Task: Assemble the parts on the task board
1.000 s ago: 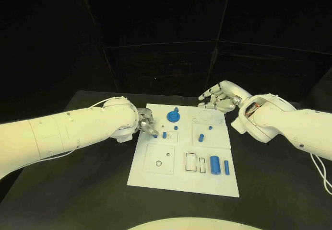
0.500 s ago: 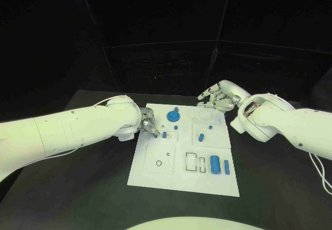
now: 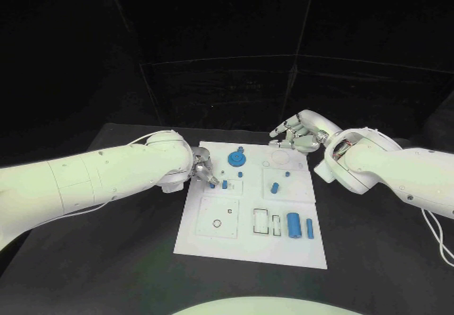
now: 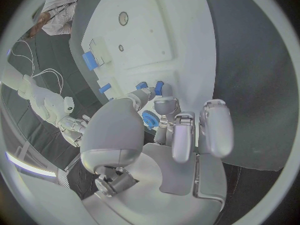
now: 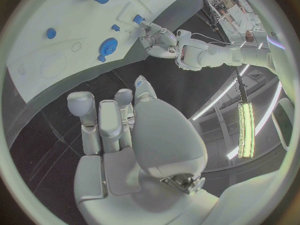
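The white task board lies mid-table. My left hand hovers at its left edge, fingertips down beside two small blue pegs standing in the board. In the left wrist view the thumb and a finger touch those pegs; whether one is gripped I cannot tell. A blue gear sits just beyond them. My right hand hangs above the board's far right corner, holding nothing, its fingers loosely extended. From the right wrist the gear and the left hand are visible.
A blue cylinder and a thin blue bar lie on the board's near right part, beside rectangular slots. A short blue piece stands mid-right. Black table surrounds the board.
My left arm and hand have edged slightly to the right, closer over the board's left edge. The right hand has barely moved, and the parts lie as before.
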{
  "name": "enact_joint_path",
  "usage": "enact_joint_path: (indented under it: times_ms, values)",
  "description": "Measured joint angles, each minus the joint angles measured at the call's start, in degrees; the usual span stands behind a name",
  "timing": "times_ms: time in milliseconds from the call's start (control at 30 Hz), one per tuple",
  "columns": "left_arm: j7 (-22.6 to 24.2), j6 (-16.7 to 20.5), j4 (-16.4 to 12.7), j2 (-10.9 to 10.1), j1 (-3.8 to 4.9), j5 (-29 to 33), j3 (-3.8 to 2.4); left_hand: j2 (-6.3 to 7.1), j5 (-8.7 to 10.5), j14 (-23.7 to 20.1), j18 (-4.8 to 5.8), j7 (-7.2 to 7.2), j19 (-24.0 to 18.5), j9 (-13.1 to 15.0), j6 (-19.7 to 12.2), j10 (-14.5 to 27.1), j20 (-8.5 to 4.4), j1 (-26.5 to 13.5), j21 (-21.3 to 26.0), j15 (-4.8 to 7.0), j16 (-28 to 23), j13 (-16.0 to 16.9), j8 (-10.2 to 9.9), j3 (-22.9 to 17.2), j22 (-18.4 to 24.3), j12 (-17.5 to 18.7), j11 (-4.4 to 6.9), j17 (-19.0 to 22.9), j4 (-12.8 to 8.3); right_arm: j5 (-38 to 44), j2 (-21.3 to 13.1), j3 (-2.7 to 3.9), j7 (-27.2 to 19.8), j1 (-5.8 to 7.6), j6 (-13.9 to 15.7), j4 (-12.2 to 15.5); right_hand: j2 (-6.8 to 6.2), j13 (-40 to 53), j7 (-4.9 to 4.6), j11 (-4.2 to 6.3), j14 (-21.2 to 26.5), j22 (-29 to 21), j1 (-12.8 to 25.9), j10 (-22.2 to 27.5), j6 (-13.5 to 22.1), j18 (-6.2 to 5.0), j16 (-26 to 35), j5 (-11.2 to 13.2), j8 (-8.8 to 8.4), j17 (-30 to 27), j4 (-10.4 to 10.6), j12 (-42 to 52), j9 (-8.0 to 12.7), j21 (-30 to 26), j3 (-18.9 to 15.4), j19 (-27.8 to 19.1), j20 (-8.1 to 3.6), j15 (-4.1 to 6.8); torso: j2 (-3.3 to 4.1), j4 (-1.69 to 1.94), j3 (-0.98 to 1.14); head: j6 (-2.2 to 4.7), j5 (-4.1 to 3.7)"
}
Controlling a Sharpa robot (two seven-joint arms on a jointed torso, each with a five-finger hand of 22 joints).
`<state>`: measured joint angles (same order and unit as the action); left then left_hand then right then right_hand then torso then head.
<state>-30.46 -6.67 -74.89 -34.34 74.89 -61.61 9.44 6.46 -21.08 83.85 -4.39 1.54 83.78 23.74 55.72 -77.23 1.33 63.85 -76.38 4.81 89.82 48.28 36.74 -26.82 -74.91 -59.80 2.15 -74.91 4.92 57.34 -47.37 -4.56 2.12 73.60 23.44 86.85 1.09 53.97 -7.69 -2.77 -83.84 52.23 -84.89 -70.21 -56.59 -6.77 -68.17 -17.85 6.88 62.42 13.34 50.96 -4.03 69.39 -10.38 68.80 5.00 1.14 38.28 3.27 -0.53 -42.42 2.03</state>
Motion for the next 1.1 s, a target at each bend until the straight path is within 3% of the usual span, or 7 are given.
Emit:
enact_joint_path:
  times_ms: [300, 533, 600, 833, 1100]
  values:
    - [0.0, 0.6, 0.1, -0.3, -0.12, 0.0, 0.09, 0.39, 0.43, 0.2, 0.0, -0.12, 0.0, -0.6, 1.1, -0.1, 0.0, -1.4, 0.0, 0.2, 0.0, 0.0, -1.2, 8.9, 0.0, 0.0, 0.11, 0.0, 3.5, -0.1, 0.0, 0.0, 0.2, 0.0, -0.2, 0.0, 0.0, 0.0, 0.0, 0.0, 0.0, 0.0, 0.0, 0.0, 0.0, 0.04, 0.0, 0.0, 0.0, 0.0, 0.0, 0.0, 0.0, 0.0, 0.0, 0.0, 0.0, 0.0, 0.01, 0.0, -0.01, 0.13, -0.1]
    - [0.0, 2.0, -0.1, -0.6, -0.19, 0.0, 0.14, -0.21, 9.58, 0.2, 0.0, 0.09, 0.0, -0.9, 1.3, -0.1, 0.0, -1.5, 0.2, 0.2, 0.0, 0.0, -1.9, 13.9, 0.0, 0.0, 0.11, 0.0, 5.8, -0.1, -0.1, 0.0, 0.2, 0.0, -0.3, 0.0, 0.0, 0.0, 0.0, 0.0, 0.0, -0.1, 0.0, 0.0, 0.0, 0.05, 0.3, 0.0, 0.0, 0.0, 0.1, 0.0, 0.0, -0.2, -0.1, 0.0, 0.0, 0.0, 0.0, 0.0, 0.0, 0.24, -0.18]
    - [0.1, 2.6, -0.2, -0.8, -0.19, 0.0, 0.14, -0.32, 10.65, 0.2, 0.0, 0.3, 0.0, -1.0, 1.5, -0.1, 0.0, -1.3, 0.3, 0.2, 0.0, 0.0, -1.9, 14.7, 0.0, 0.0, 0.11, 0.0, 6.5, -0.1, -0.1, 0.0, 0.3, 0.0, -0.3, 0.0, 0.0, 0.0, 0.0, 0.0, 0.0, -0.1, 0.0, 0.0, 0.0, 0.05, 0.3, 0.0, 0.0, 0.0, 0.1, 0.0, 0.0, -0.2, -0.1, 0.0, 0.0, 0.0, -0.01, 0.0, -0.01, 0.28, -0.24]
    - [1.1, 4.7, -0.3, -1.2, -0.22, 0.0, 0.16, -1.11, 11.06, 0.2, 0.0, 0.3, 0.0, -1.1, 1.5, 0.1, 0.0, -0.5, 0.9, 0.2, 0.0, -0.1, -2.4, 16.4, 0.0, 0.2, -0.08, 0.0, 7.6, -0.2, -0.3, 0.0, 0.3, 0.0, -0.3, 0.0, 0.0, 0.0, 0.0, 0.0, 0.0, -0.1, 0.0, 0.0, 0.0, 0.06, 0.3, 0.0, 0.0, 0.0, 0.1, 0.0, 0.0, -0.2, -0.1, 0.0, 0.0, 0.0, -0.02, 0.03, 0.0, 0.42, -0.29]
    - [6.3, 10.7, 0.1, -2.1, -0.19, 1.9, 0.16, -0.85, 11.06, 0.0, 0.0, 1.65, -2.2, -1.8, 0.2, 5.1, 0.53, 0.2, 6.7, -0.01, -0.4, -7.8, -4.0, 20.6, 3.4, 7.1, -1.08, 0.0, 9.9, -0.2, -0.9, 0.0, 0.3, 0.0, -0.3, 0.1, 0.0, 0.0, 0.0, 0.0, 0.0, -0.1, 0.0, 0.0, 0.0, 0.07, 0.3, 0.0, 0.0, 0.0, 0.1, 0.0, 0.0, -0.2, -0.1, 0.0, 0.0, 0.0, -0.02, 0.04, 0.01, 0.48, -0.31]
